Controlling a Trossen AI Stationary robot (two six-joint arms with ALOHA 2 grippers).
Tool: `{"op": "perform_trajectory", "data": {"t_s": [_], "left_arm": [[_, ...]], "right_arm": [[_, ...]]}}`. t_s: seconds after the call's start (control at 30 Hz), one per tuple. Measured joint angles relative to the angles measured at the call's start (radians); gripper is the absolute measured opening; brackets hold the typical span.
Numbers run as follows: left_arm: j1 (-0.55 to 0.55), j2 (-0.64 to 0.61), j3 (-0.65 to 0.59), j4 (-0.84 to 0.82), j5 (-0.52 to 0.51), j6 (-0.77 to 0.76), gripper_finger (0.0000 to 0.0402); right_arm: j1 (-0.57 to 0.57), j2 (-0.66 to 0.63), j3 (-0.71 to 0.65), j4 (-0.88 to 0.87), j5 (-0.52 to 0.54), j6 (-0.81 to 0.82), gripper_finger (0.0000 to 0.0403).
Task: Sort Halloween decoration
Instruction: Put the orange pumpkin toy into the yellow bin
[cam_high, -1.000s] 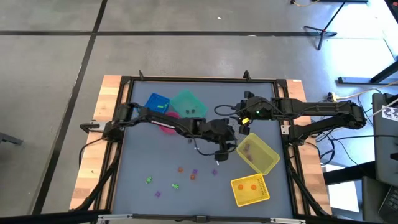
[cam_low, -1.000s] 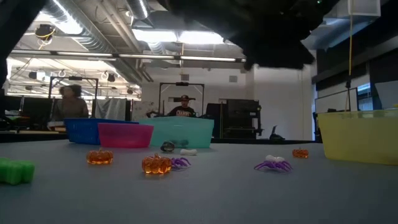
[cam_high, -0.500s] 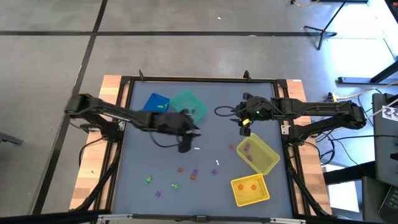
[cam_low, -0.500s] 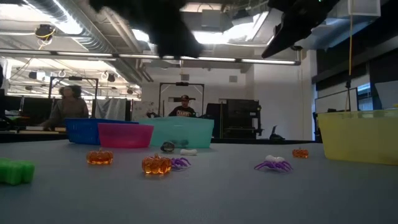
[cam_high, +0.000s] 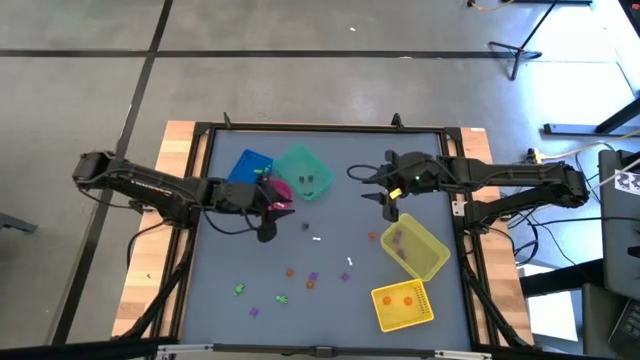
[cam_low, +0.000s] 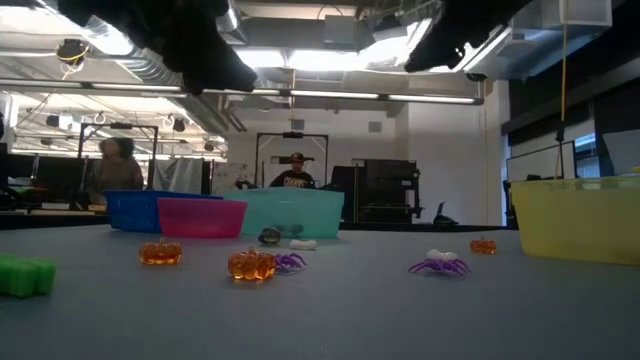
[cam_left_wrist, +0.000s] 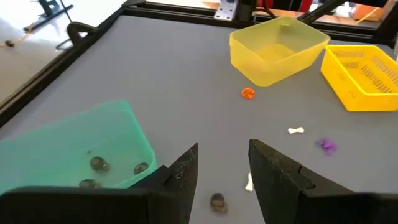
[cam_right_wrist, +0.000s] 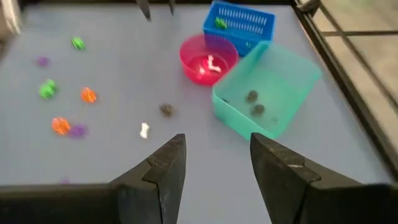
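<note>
From above, our left hand (cam_high: 266, 232) hangs beside the pink bowl (cam_high: 276, 196), our right hand (cam_high: 389, 210) waits farther from it near the yellow tub (cam_high: 415, 250), and trinkets (cam_high: 310, 283) lie strewn on the desk (cam_high: 330, 230) between. In the wrist views both hands stand apart and empty. We judge the orange pumpkin near the yellow tub the next pick.

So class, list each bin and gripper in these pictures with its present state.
left gripper: open, empty
right gripper: open, empty
teal bin: upright, holds dark trinkets
pink bowl: holds a white piece
blue basket: holds a green piece
yellow bin: upright
</note>
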Motion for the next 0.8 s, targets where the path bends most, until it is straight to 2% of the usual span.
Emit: {"op": "perform_trajectory", "data": {"t_s": [0.27, 0.4, 0.8], "left_arm": [[0.0, -0.011, -0.031, -0.001, -0.03, 0.003, 0.0128], [0.0, -0.011, -0.031, 0.005, -0.03, 0.003, 0.0128], [0.0, -0.011, -0.032, 0.005, -0.032, 0.002, 0.0128]], "right_arm": [[0.011, 0.006, 0.0, 0.101, -0.133, 0.11, 0.0179], [0.058, 0.02, 0.0, 0.165, -0.138, 0.127, 0.0179], [0.21, 0.121, 0.0, 0.165, -0.128, 0.123, 0.0179]]}}
